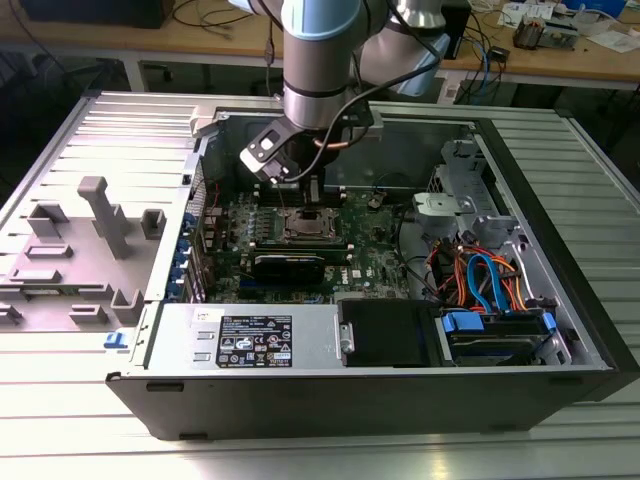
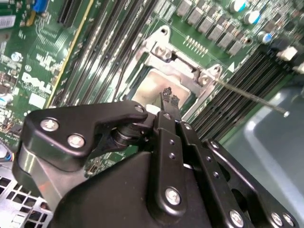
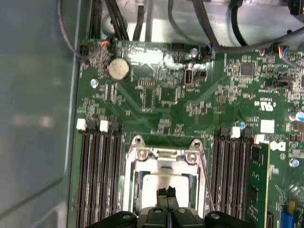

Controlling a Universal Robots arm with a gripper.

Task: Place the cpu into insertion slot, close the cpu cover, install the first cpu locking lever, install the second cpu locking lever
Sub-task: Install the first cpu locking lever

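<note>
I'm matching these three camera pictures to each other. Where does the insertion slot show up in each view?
Exterior view: the insertion slot sits mid-way across the motherboard, right beneath the gripper.
First wrist view: its silvery frame lies between two banks of memory slots, just beyond the gripper.
Second wrist view: the same frame, seen tilted, just beyond the gripper.
Shared landmark: the gripper, poised over the slot.

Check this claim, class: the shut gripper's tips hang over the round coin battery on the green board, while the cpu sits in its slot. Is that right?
No, one detail is off. The shut gripper hangs over the cpu in its slot, not over the coin battery, which lies apart on the green board. The first wrist view shows this.
</note>
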